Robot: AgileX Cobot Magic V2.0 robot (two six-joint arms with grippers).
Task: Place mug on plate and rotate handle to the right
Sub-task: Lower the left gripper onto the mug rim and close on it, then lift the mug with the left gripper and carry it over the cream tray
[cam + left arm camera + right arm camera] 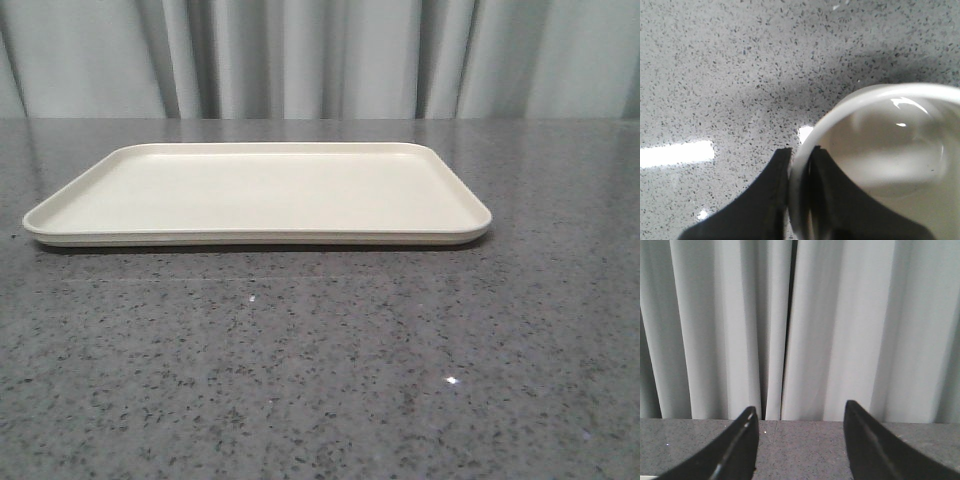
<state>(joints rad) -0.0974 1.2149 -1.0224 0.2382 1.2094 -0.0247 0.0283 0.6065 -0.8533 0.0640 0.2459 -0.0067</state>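
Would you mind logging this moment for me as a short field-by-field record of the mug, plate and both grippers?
mug: white, rim pinched by left gripper, over the grey countertop; out of front view
handle: not visible
plate: cream, on countertop, nothing on it
left gripper: shut on mug wall, one finger inside, one outside
right gripper: open, holding nothing, facing the curtain

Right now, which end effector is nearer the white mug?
Left. The left end effector pinches the rim of the white mug. The right end effector is open, facing grey curtains, no mug in its view.
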